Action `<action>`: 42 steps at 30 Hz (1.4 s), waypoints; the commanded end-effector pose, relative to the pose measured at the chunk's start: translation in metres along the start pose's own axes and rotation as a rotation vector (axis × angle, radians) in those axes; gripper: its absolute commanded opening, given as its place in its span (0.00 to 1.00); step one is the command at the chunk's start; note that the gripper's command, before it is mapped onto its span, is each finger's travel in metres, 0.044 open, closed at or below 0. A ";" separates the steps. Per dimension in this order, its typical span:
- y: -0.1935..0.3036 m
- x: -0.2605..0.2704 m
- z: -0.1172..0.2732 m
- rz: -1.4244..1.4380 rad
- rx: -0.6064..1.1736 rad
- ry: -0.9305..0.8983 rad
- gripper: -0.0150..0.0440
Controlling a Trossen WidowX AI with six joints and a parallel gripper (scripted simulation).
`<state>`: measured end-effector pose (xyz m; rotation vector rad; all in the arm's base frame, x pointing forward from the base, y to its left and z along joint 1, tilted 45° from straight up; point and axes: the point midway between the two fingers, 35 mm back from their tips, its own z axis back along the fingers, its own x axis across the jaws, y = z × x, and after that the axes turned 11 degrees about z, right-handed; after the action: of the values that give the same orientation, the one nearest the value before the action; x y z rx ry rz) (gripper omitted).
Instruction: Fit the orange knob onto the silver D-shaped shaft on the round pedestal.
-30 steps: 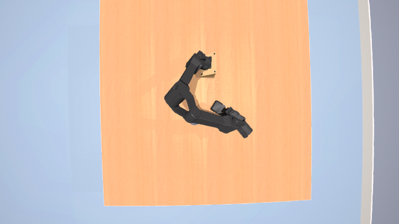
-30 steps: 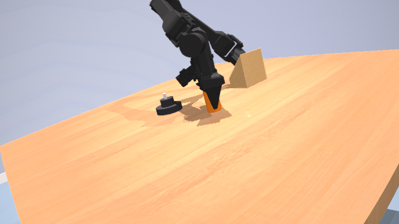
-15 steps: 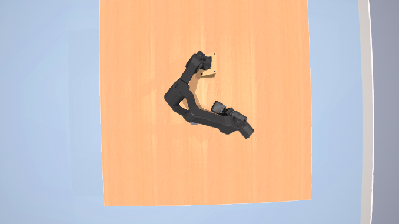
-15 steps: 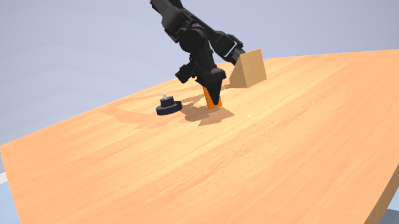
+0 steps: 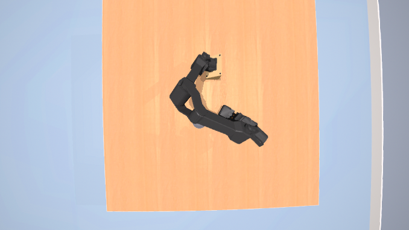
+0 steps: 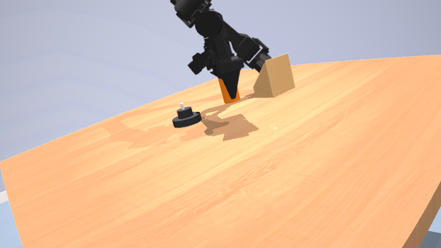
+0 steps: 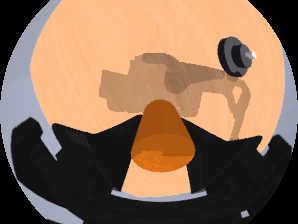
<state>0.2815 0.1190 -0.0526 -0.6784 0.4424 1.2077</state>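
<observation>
The orange knob is a plain tapered cylinder. My gripper is shut on it, a finger on each side. The knob is raised above the table in the exterior view; its hole is not visible. The round black pedestal stands left of the knob in the exterior view and at the upper right in the wrist view. Its silver shaft points up; its flat side cannot be made out. In the top view the arm hides most of the pedestal and knob.
A tan wedge-shaped block stands at the arm's base, behind and right of the knob in the exterior view. The wooden table carries the arm's shadow. The table's edges lie well away from the pedestal in the top view.
</observation>
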 end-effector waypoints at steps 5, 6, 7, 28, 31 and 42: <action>-0.001 0.004 0.030 -0.015 -0.006 -0.006 0.25; -0.001 0.004 0.033 -0.016 -0.007 -0.005 0.25; -0.001 0.004 0.036 -0.018 -0.007 -0.004 0.25; -0.006 -0.004 0.081 -0.034 -0.010 0.006 0.25; -0.013 -0.012 0.079 -0.033 -0.009 0.003 0.25; -0.035 -0.040 0.072 -0.030 -0.007 -0.006 0.25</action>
<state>0.2960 0.1407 0.0262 -0.6843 0.4323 1.1740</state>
